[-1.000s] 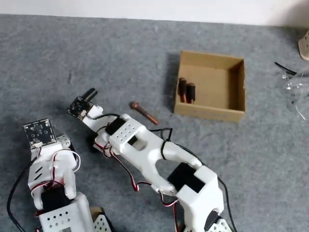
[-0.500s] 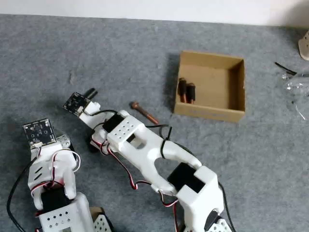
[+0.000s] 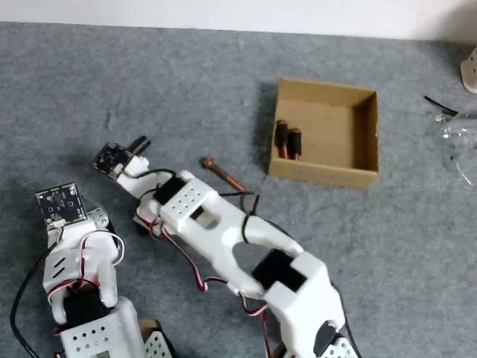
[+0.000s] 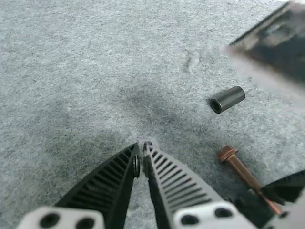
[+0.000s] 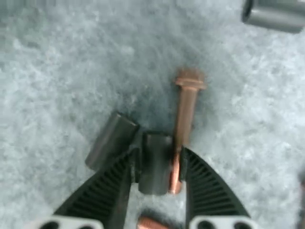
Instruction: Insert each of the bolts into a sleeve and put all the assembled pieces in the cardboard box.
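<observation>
Grey felt-covered tabletop (image 3: 387,246), seen from above. The white right arm (image 3: 186,195) stretches across its left half, and the white left arm (image 3: 82,261) stands at the near left corner. The open brown cardboard box (image 3: 320,174) sits well apart to the right. I see two assembled pieces (image 3: 288,140) lying side by side against its left wall, long axes running front to back.

Right tool (image 5: 158,161): the fingers stand a narrow gap apart. As far as I can judge they are open around a short dark cylindrical sleeve (image 5: 155,164) and the shank of a copper hex-head bolt (image 5: 186,109), which lie side by side between them. The bolt's long axis runs along the fingers, head pointing away from the wrist. Its shank lies beside the sleeve, not inside it. A second dark sleeve (image 5: 110,140) lies tilted on the tabletop, just beside one finger. A third dark sleeve (image 4: 228,99) lies on its side beyond the bolt's head, apart from it.

Left tool (image 4: 142,151): fingers together, tips over bare tabletop, near the third dark sleeve.

A second copper bolt (image 3: 221,173) lies flat between the right arm and the cardboard box, long axis diagonal, head pointing away from the box.
</observation>
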Robot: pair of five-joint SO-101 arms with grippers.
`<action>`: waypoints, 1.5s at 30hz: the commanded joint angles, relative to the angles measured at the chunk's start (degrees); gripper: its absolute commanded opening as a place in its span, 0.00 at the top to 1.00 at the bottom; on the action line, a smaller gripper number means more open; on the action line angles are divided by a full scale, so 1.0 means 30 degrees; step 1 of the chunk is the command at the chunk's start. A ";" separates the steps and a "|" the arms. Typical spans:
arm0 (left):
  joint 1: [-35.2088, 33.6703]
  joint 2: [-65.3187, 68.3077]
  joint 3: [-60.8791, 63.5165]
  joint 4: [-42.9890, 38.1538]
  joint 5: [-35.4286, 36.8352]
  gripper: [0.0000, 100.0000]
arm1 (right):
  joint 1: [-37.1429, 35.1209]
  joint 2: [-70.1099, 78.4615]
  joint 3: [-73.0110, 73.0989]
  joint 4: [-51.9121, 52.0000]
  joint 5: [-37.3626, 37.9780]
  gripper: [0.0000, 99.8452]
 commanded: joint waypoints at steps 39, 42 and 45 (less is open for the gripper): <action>-0.1187 -0.0220 -0.0747 -0.0352 0.0176 0.97 | -0.0366 0.2799 -0.3033 0.3326 -0.1289 0.89; -0.1187 -0.0220 -0.0718 -0.0352 0.0176 0.97 | -0.0308 0.2799 -0.3033 0.3326 -0.1319 0.89; -0.1187 -0.0220 -0.0718 -0.0352 0.0176 0.97 | -0.0278 0.2828 -0.2974 0.3326 -0.1319 0.89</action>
